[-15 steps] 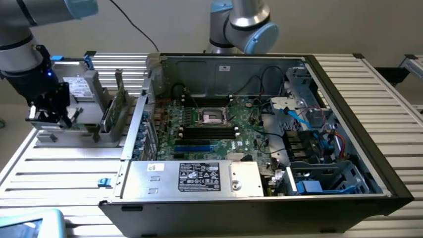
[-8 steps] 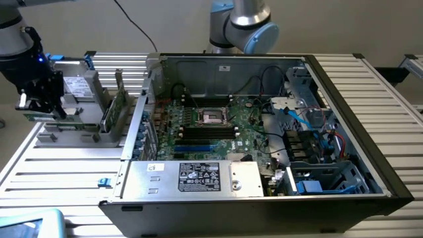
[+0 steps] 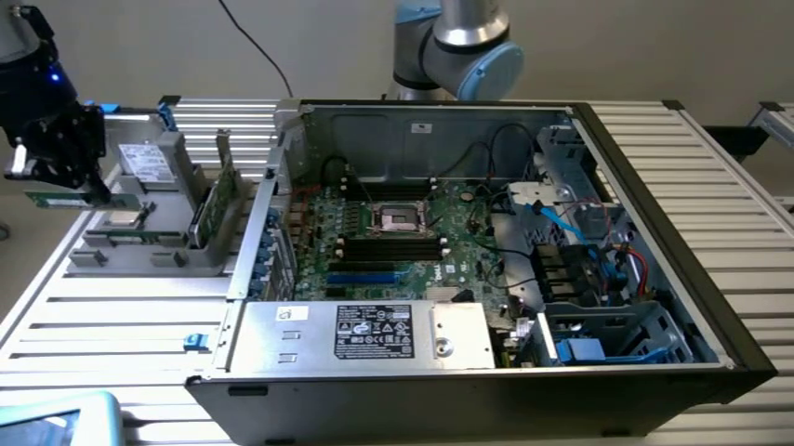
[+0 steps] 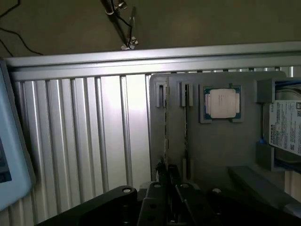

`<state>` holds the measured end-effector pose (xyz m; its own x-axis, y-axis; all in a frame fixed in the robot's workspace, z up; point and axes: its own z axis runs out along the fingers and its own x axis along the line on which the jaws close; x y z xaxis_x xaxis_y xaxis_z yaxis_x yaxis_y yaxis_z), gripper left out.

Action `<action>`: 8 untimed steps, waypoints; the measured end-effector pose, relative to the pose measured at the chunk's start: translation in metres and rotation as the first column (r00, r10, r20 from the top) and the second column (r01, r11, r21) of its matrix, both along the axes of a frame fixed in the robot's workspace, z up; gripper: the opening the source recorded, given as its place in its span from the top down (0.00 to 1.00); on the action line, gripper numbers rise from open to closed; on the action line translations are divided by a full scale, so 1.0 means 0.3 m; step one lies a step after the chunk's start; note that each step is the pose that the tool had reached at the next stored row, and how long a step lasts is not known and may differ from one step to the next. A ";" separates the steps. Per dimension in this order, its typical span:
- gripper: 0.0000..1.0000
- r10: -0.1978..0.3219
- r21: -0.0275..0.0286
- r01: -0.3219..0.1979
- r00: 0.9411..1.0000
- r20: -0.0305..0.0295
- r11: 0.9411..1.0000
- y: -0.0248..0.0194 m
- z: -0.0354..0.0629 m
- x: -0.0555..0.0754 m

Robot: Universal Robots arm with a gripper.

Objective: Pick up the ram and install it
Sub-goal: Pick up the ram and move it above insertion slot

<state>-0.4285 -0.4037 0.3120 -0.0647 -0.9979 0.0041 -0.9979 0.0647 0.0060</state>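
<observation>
1. Arm hangs at ext. view's left edge, claw pointing down, clamped on the ram.
2. Ram long axis level, running left-right in ext. view, over left end of gray holder.
3. Open PC case well apart at ext. view's right; slatted bench near holder.

Hard drive label reads "TOSHIBA", printed sideways along its edge. Power supply sticker carries print too fine to read.
</observation>
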 end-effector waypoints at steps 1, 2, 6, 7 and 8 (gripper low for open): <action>0.87 0.000 0.000 0.000 1.000 0.000 1.000 0.000 0.015 0.000; 0.87 0.000 0.000 0.000 1.000 0.000 1.000 0.000 0.030 0.000; 0.87 0.000 -0.001 0.000 1.000 0.000 1.000 -0.001 0.090 0.024; 0.87 0.000 -0.001 0.000 1.000 0.000 1.000 -0.001 0.105 0.033; 0.87 0.000 -0.001 0.000 1.000 0.000 1.000 -0.002 0.120 0.043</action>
